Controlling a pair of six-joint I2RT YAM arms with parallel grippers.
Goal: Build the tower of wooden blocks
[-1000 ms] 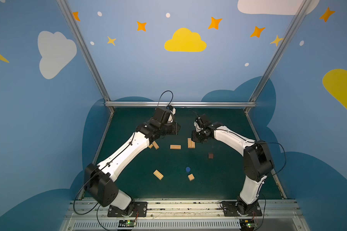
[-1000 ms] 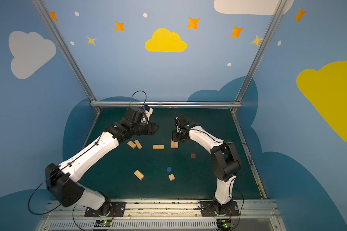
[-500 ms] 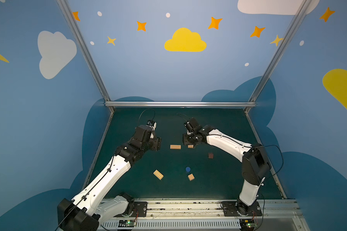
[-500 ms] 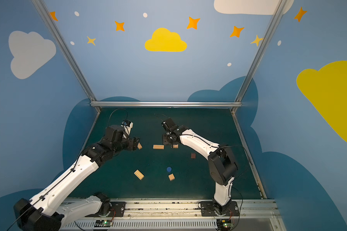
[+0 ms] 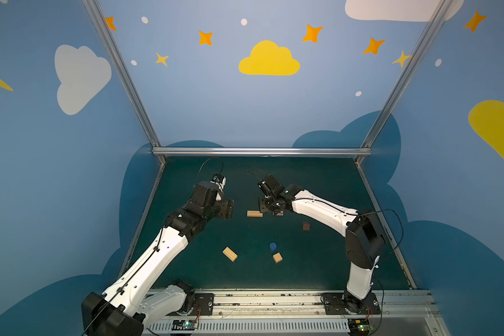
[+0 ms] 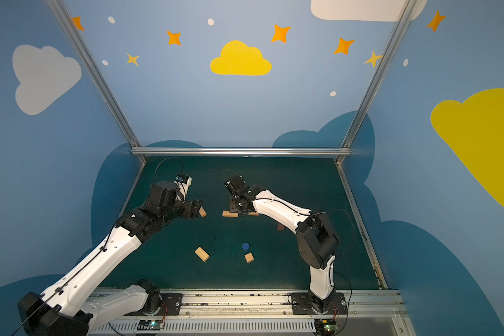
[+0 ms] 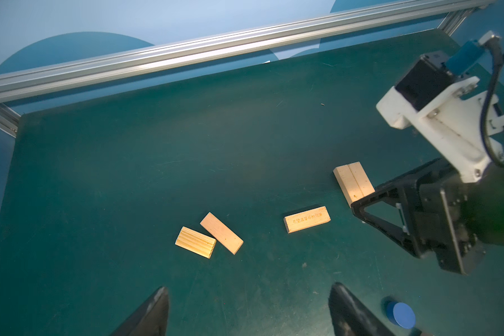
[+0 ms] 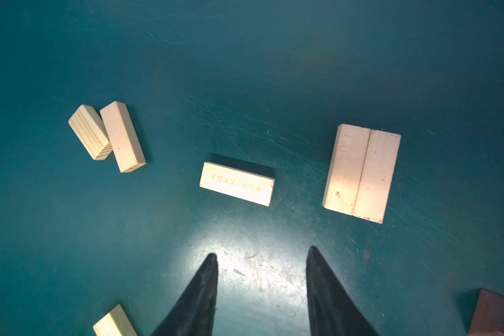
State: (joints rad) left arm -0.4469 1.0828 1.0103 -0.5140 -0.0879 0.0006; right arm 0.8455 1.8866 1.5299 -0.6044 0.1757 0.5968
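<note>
While the engraved bar (image 8: 237,184) lies flat, the left gripper (image 7: 249,286) hangs wide and empty near it, the right gripper (image 8: 262,251) half open, empty.

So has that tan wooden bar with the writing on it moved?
No. The tan wooden bar with writing lies where it did, equally far left of the dark reddish-brown wooden cube in a top view.
</note>
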